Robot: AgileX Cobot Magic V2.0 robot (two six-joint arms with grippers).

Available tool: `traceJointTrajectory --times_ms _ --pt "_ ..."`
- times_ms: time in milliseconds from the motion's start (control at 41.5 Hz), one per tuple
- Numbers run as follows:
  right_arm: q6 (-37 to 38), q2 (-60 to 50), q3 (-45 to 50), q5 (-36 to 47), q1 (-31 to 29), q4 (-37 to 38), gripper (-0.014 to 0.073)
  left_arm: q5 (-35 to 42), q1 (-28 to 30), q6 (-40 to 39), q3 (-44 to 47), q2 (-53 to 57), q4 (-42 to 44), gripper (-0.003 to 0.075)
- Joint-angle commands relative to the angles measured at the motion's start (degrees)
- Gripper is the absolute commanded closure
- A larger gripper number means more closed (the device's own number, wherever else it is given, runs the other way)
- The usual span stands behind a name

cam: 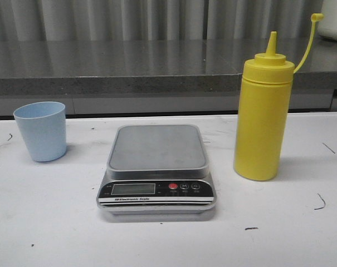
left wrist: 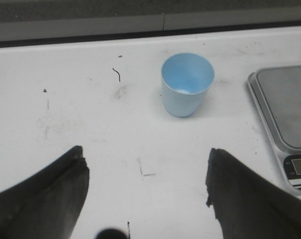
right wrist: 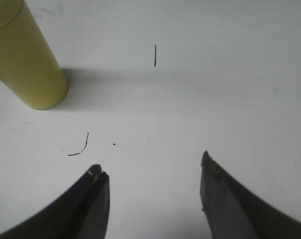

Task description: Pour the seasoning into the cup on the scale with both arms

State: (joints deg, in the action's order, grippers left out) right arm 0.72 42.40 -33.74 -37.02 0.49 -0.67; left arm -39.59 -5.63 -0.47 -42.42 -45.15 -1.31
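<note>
Yellow plastic squeeze bottle (cam: pixel 263 117) stands upright at the right of the front frame, cone nozzle up; the small pale blue plastic tumbler (cam: pixel 41 130) sits at the left, off the flat grey steel digital scale (cam: pixel 157 167) between them. I see my left gripper (left wrist: pixel 146 191) spread wide with the tumbler ahead of it. My right gripper (right wrist: pixel 154 194) gapes too, bottle toward upper left.

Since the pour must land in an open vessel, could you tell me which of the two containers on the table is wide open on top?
The pale blue cup, left of the scale. The yellow bottle narrows to a cone nozzle.
</note>
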Motion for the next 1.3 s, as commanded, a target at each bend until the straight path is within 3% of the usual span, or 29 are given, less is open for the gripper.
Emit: traceJointTrajectory --times_ms 0,699,1278 --pt "-0.7 0.0 -2.0 2.9 -0.3 0.7 0.0158 -0.6 -0.8 -0.1 -5.7 -5.3 -0.1 0.0226" --pt "-0.7 0.0 -2.0 2.9 -0.3 0.7 0.0158 -6.4 -0.9 -0.1 -31.6 -43.4 -0.2 0.0226" --pt "-0.7 0.0 -2.0 2.9 -0.3 0.7 0.0158 -6.9 -0.9 -0.1 -42.1 -61.0 -2.7 0.0227"
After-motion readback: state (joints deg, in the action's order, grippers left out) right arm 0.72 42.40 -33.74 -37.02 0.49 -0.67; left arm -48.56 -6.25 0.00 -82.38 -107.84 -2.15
